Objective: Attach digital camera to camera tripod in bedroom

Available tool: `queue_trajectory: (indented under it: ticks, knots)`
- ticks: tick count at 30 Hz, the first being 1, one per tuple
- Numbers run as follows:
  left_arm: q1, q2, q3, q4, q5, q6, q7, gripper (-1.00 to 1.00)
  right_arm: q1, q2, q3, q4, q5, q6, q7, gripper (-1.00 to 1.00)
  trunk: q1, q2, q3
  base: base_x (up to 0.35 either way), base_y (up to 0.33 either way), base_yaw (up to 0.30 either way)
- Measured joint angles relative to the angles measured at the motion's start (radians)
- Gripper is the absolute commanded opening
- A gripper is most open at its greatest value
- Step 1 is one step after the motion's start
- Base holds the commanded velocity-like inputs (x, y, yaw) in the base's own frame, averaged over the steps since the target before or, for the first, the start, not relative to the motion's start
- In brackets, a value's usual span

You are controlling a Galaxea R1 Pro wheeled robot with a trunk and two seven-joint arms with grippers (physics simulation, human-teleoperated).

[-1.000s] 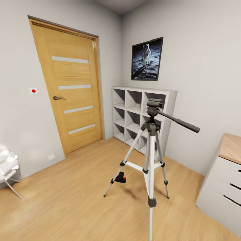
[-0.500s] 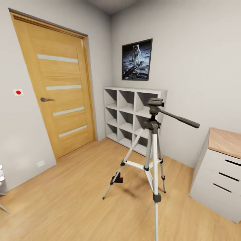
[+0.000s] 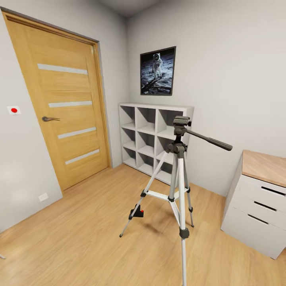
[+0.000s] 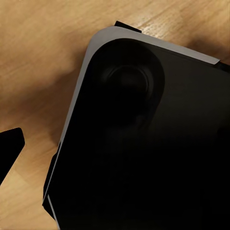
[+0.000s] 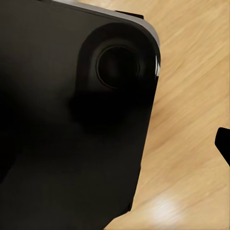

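Whole head view has slid sideways against half a second ago: door and cube shelf sit further toward the left edge, more of the drawer unit has come in. That reads as the camera and base turning or rolling, not the furniture moving. Camera tripod stands upright on the wood floor in the bedroom, all three legs planted, pan handle pointing toward the drawer unit. Digital camera lies on the floor, close against the tripod's far-left leg, red spot just visible.

Judgement: approach phase; the robot is squaring up on the tripod, camera not yet picked up.

Pincers: both arms seem tucked. Left wrist view looks down on the dark rounded base shell over floor boards, with one dark pincer tip at the frame edge. Right wrist view matches: base shell, a dark tip at the edge. Opening of either pincer: cannot tell. Nothing seen in them. Camera and tripod lie well ahead of both pincers.
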Motion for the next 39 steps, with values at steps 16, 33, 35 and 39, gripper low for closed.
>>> queue_trajectory:
  ticks: [16,33,35,39]
  knots:
    - [0.000,0.001,0.001,0.001,0.001,0.000,0.000,1.00,0.000,-0.003,0.000,0.000,0.000,0.000,0.000,1.00,0.000,0.000,0.000,0.000,-0.116,-0.001]
    - [0.000,0.001,0.001,0.000,0.002,0.000,0.000,1.00,-0.001,-0.003,0.000,-0.003,0.002,0.008,-0.003,1.00,0.000,0.000,0.000,0.000,-0.016,0.000]
    - [0.000,0.001,0.001,0.001,0.002,0.000,0.000,1.00,-0.001,-0.004,0.000,-0.016,0.003,0.010,0.000,1.00,0.000,0.000,0.000,0.000,0.000,0.000]
    - [0.000,0.001,0.001,0.001,0.002,0.000,0.000,1.00,-0.001,-0.005,0.001,-0.113,0.005,0.015,0.003,1.00,0.000,0.000,0.000,0.000,0.000,0.000]
